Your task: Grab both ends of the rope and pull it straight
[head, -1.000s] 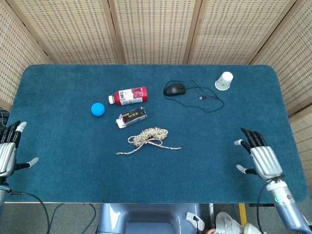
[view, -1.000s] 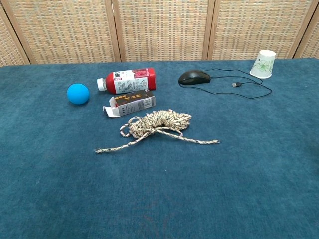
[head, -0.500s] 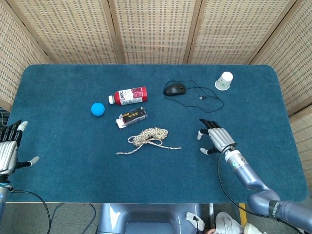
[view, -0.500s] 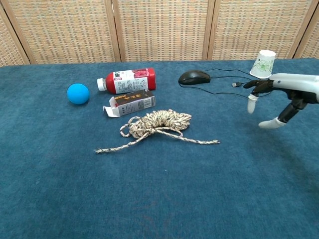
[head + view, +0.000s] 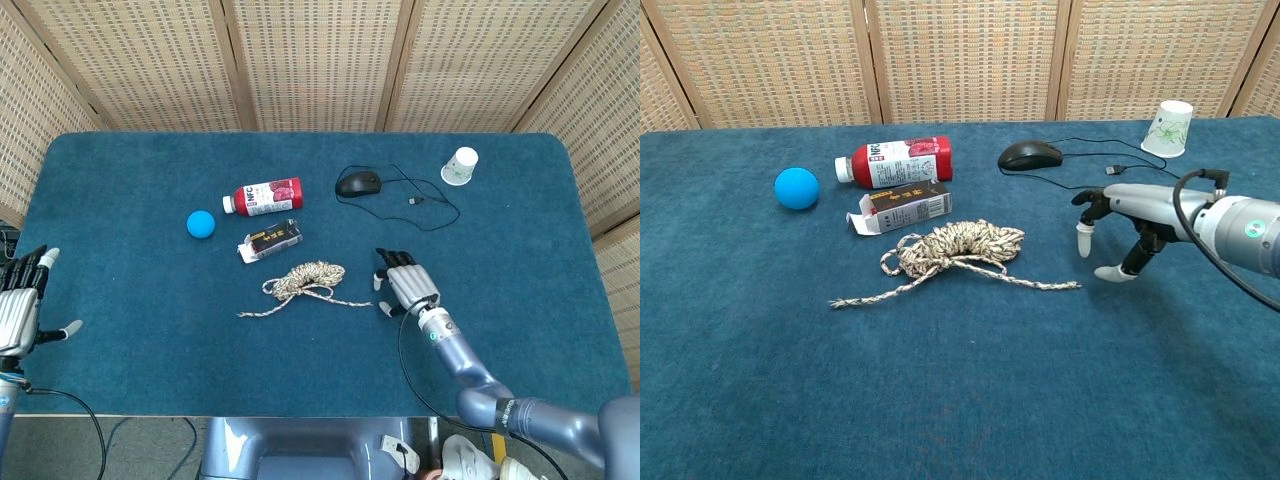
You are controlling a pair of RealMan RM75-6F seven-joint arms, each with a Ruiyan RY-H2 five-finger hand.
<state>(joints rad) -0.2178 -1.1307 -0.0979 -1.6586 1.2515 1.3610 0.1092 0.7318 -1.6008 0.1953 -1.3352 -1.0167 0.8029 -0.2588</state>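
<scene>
Speckled rope (image 5: 307,283) — coiled, ends splayed

Surface (image 5: 130,290): dark teal cloth, matt, short felt-like nap. Rope (image 5: 952,253): braided cord, speckled beige and brown, rough, frayed ends. Bottle (image 5: 896,161): glossy plastic, red printed label, white cap. Ball (image 5: 797,188): blue, smooth, matt. Small box (image 5: 902,209): printed card, flap open. Mouse (image 5: 1030,154): black plastic, slight sheen; thin black cable. Cup (image 5: 1168,128): white paper, faint green print. Right robot hand (image 5: 1116,229): grey metallic shell, black segments, pale fingertips. Backdrop panels (image 5: 320,60): woven cane in wood frames.
</scene>
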